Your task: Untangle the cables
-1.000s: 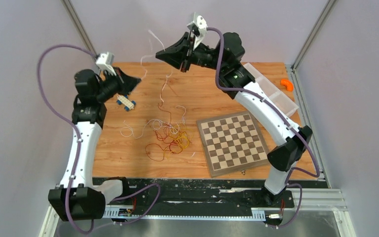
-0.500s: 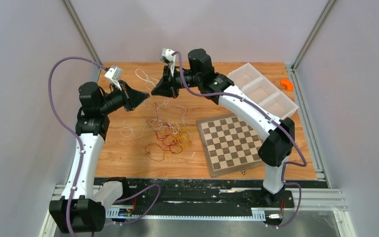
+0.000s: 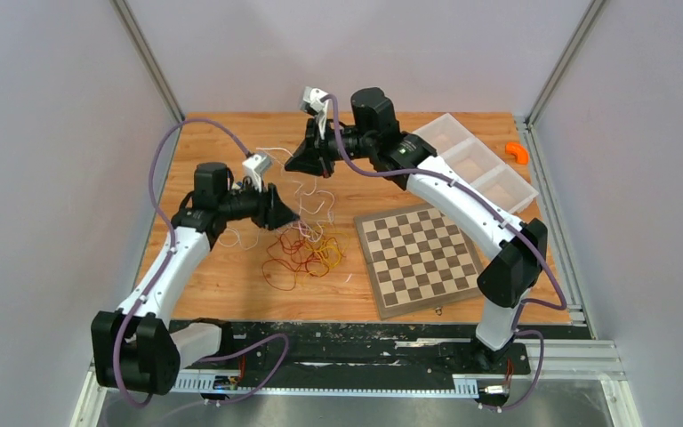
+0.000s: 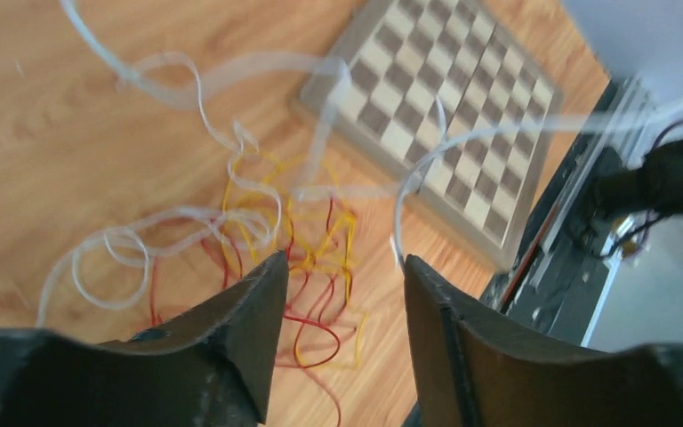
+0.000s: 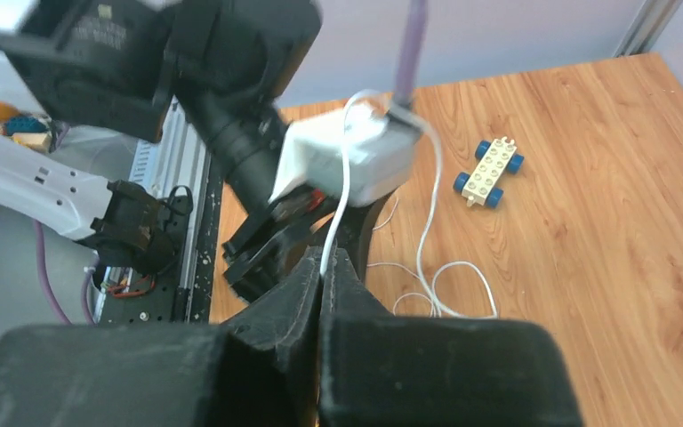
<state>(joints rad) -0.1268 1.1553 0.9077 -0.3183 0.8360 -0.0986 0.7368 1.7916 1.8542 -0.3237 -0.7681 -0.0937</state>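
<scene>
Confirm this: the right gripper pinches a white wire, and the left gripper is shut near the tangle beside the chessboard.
One slip: the left gripper is open, not shut; the left wrist view shows its fingers apart, nothing between them. The right gripper does pinch a white wire, and the tangle lies beside the chessboard.

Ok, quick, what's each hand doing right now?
Left hand: open, gripping nothing.
Right hand: closed on a white cable.

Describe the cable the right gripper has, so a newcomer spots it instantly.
Start at the chessboard; left of it lies a tangle of red, yellow and white cables. At its far side the right gripper pinches one white cable: the only strand held, the rest lie loose.
</scene>
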